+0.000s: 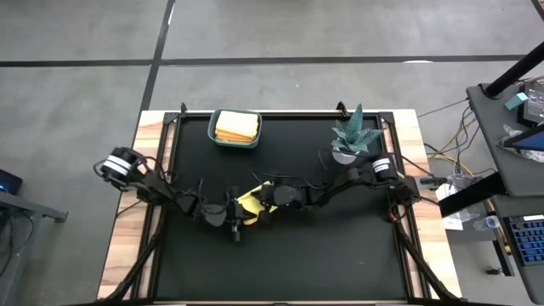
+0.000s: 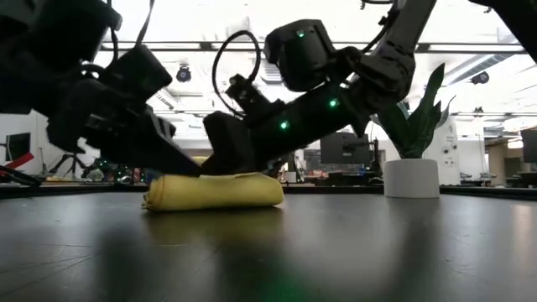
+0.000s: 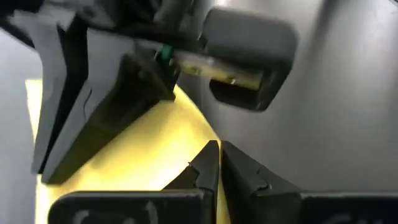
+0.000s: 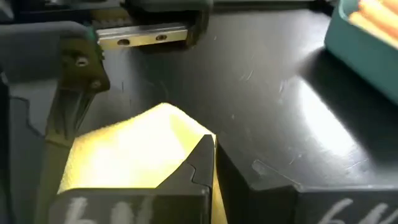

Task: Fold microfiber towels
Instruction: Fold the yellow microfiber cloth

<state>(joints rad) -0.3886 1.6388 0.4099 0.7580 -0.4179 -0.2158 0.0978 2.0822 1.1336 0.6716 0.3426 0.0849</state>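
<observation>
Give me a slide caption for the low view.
Both end effectors shut on a folded yellow towel.

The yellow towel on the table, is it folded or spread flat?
Folded. In the low view the yellow towel lies as a thick, layered bundle with a rounded edge, not a flat sheet.

yellow towel (image 1: 251,202): partly hidden under both arms | teal bin (image 4: 367,43): cut off by frame edge
</observation>
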